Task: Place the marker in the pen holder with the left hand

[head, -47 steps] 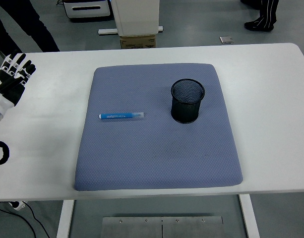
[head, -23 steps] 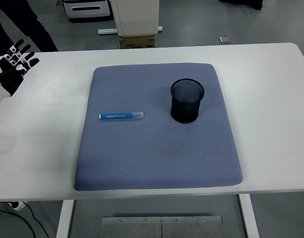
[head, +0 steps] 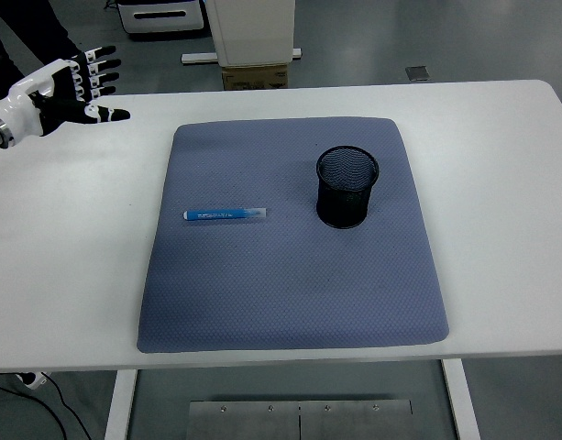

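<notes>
A blue marker [head: 224,214] with a clear cap lies flat on the blue-grey mat [head: 290,275], left of the middle. A black mesh pen holder [head: 347,186] stands upright on the mat to the marker's right. My left hand [head: 79,87] is at the far left, over the table's back edge, well up and left of the marker. Its fingers are spread and it holds nothing. The right arm does not show.
The white table [head: 501,183] carries the mat. Behind it on the floor stand a white cabinet base with a cardboard box [head: 255,75] and a person's dark legs [head: 24,23] at the top left.
My left hand has risen from the left edge and swung up and to the right, turning its open fingers toward the mat. The marker and holder have not moved.
</notes>
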